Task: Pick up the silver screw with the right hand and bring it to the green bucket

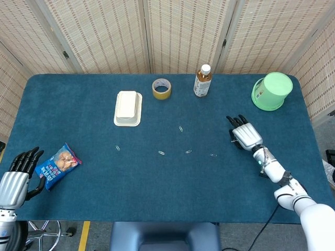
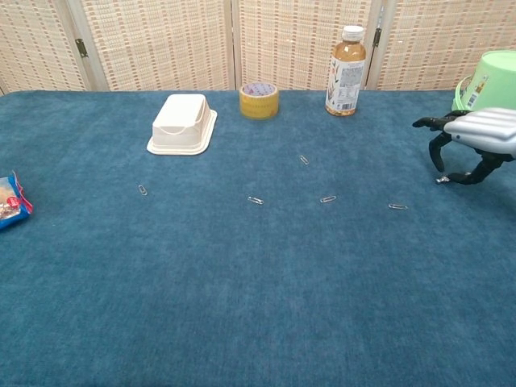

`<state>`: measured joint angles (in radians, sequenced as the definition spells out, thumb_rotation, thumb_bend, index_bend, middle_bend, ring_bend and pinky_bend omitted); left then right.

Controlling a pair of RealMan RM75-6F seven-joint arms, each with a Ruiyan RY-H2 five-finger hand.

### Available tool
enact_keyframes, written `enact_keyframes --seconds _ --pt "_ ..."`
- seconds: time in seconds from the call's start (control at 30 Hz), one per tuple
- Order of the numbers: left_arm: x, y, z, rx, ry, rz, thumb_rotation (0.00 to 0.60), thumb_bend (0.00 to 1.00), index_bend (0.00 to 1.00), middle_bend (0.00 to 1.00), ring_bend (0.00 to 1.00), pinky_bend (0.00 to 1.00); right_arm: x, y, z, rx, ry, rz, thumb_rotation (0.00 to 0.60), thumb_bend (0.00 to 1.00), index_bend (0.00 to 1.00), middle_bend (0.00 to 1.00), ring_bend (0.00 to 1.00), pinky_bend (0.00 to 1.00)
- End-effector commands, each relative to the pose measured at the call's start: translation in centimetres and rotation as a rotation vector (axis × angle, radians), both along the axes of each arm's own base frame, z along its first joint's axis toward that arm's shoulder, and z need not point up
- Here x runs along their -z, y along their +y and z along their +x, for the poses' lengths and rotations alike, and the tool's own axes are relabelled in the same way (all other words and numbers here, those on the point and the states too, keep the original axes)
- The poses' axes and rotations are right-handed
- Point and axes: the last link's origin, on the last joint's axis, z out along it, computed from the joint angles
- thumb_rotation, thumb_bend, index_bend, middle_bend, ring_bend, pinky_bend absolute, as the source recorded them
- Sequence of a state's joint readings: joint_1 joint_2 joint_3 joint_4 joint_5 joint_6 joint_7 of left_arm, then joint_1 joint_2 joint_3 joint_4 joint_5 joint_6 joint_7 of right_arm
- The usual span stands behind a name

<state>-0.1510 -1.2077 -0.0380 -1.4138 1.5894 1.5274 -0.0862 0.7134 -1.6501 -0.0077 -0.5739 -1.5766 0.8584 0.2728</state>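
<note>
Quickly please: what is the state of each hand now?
Left hand: open, holds nothing, beside the snack bag.
Right hand: fingers curled over the silver screw; a grip cannot be told.

Five paper clips [image 1: 162, 152] lie scattered mid-frame on the table. There is one each of bottle [image 1: 202, 81], tape roll [image 1: 161, 88], white container [image 1: 128, 108], green bucket [image 1: 271, 91] and snack packet [image 1: 57, 166]. One silver screw [image 2: 442, 179] shows at right.
</note>
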Motion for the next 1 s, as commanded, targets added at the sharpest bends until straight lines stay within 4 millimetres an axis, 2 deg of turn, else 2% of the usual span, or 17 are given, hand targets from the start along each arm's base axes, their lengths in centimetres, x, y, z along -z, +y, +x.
enact_keyframes --seconds 0.03,0.27,1.0 --pt "0.0 0.0 0.0 -0.001 0.000 0.001 0.600 0.52 0.07 0.07 0.10 0.13 0.1 0.3 -0.2 0.001 -0.002 -0.004 0.600 0.42 0.49 0.03 0.09 0.00" --pt "-0.1 0.0 0.0 -0.001 0.000 0.001 0.600 0.52 0.07 0.07 0.10 0.13 0.2 0.8 -0.8 0.010 0.000 -0.010 0.600 0.42 0.44 0.01 0.09 0.00" --pt "-0.1 0.2 -0.2 -0.006 0.000 -0.002 0.600 0.52 0.07 0.07 0.10 0.13 1.5 0.7 -1.0 0.023 -0.014 -0.034 0.600 0.42 0.46 0.03 0.12 0.00"
